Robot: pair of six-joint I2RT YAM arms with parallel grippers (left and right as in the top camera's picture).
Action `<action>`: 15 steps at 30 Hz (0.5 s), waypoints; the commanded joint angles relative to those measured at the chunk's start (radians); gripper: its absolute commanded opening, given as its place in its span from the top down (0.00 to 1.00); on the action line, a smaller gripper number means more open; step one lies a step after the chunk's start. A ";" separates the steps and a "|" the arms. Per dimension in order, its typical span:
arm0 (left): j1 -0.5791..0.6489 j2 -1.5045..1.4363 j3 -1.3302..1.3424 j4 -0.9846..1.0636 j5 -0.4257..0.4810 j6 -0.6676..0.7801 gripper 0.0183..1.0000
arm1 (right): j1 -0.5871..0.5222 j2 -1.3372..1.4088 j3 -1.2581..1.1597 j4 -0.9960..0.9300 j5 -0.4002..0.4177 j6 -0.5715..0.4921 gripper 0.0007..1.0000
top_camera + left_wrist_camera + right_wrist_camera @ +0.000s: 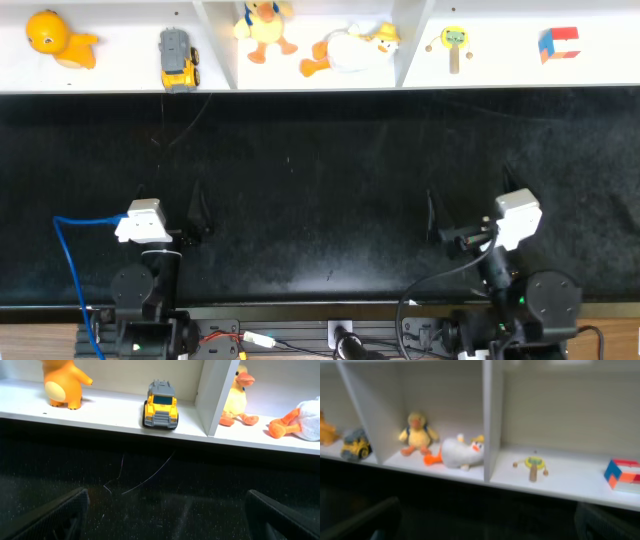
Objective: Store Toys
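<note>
The left gripper (166,494) hangs over the black tabletop (320,170) with its jaws spread wide and nothing between them. The right gripper (487,504) is likewise spread and empty. Every toy in sight sits on the white shelf (120,75) along the tabletop's far edge, well apart from both grippers. An orange dinosaur-like figure and a yellow truck (161,405) share the left compartment, a yellow plush duck (417,432) and a white plush goose (460,452) lying on its side the middle, and a small wooden rattle (534,466) and a coloured block (622,474) the right. The plush pair look light and soft, best pinched across the body. The truck and block seem hard and perhaps slippery, best taken across flat sides. The upright dividers (215,395) narrow each compartment, while the tabletop offers broad open room.
</note>
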 commanded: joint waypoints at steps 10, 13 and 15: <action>0.003 -0.011 -0.003 -0.002 0.003 -0.014 0.00 | 0.006 -0.179 -0.344 0.287 0.142 0.282 0.01; 0.003 -0.011 -0.003 -0.002 0.003 -0.014 0.00 | 0.006 -0.179 -0.430 0.411 0.124 0.302 0.01; 0.003 -0.010 -0.003 -0.002 0.003 -0.014 0.00 | 0.006 -0.179 -0.484 0.481 0.109 0.346 0.00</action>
